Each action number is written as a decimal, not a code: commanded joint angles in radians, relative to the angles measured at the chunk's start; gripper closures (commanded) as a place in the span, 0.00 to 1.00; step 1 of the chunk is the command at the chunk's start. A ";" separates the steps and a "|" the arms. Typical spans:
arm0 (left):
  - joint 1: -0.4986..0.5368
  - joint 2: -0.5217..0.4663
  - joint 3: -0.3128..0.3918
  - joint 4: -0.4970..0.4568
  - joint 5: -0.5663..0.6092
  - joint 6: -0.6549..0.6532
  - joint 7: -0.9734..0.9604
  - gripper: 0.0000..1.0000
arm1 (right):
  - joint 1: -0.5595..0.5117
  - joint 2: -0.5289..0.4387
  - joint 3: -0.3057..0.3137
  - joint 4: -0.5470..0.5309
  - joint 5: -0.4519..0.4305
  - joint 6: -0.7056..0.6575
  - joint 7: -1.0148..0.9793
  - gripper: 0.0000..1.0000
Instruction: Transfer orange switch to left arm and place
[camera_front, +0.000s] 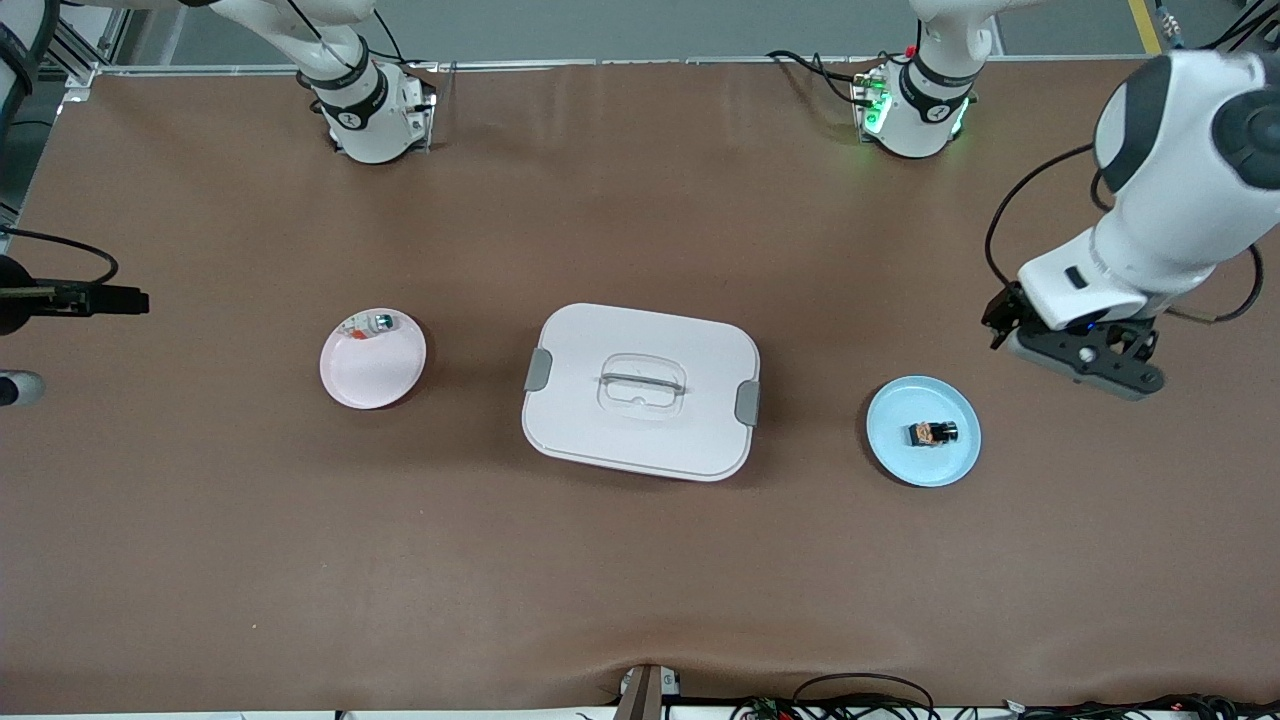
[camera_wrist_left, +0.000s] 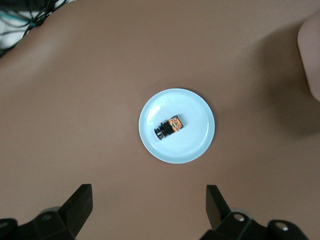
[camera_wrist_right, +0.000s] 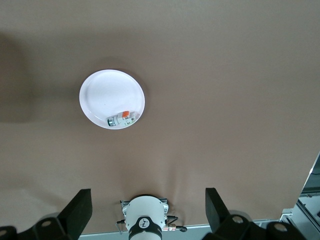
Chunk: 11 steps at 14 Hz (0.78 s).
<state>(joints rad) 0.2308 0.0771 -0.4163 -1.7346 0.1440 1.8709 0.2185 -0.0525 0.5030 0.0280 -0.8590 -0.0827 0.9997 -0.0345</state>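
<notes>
**Desk:** Brown matting is being shown stretched across the whole table (camera_front: 640, 580). What is being carried at its centre?

**Photographer:** At mid-table the box (camera_front: 641, 392) is being seen lying flat, white, with a grey latch at each short side and a clear recessed handle on top.

**Desk:** Where is the orange switch being kept?

**Photographer:** The orange switch (camera_front: 932, 433) is being seen lying on its side on a light blue plate (camera_front: 895, 455), toward the left arm's end of the table, well apart from the box. It is being touched by nothing.

**Desk:** And the left end effector?

**Photographer:** The left end effector (camera_wrist_left: 149, 210) is being held in the air over bare table near the blue plate, well in from the table's edges. In the left wrist view its fingers (camera_wrist_left: 80, 205) are being seen spread wide, with nothing between them, and the plate and switch are being framed between them.

**Desk:** The right one?

**Photographer:** The right end effector (camera_wrist_right: 149, 210) is barely being caught by the front camera. In its own wrist view its fingers are being shown parted and empty, high over the table, with a pink plate (camera_front: 373, 375) below. A small green-topped whitish piece (camera_front: 384, 322) and a red bit (camera_front: 358, 335) are being seen at that plate's rim.
</notes>
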 joint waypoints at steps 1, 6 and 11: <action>0.013 -0.025 0.004 0.081 -0.024 -0.125 -0.114 0.00 | 0.006 -0.061 0.035 -0.020 0.030 0.010 -0.009 0.00; 0.013 -0.026 -0.004 0.180 -0.026 -0.283 -0.289 0.00 | 0.000 -0.072 0.027 -0.022 0.040 0.011 0.011 0.00; 0.012 -0.031 0.014 0.233 -0.023 -0.328 -0.281 0.00 | 0.005 -0.104 0.038 -0.023 0.049 0.014 0.011 0.00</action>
<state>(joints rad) 0.2386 0.0476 -0.4108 -1.5428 0.1326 1.5757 -0.0735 -0.0427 0.4360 0.0565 -0.8590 -0.0543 1.0071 -0.0338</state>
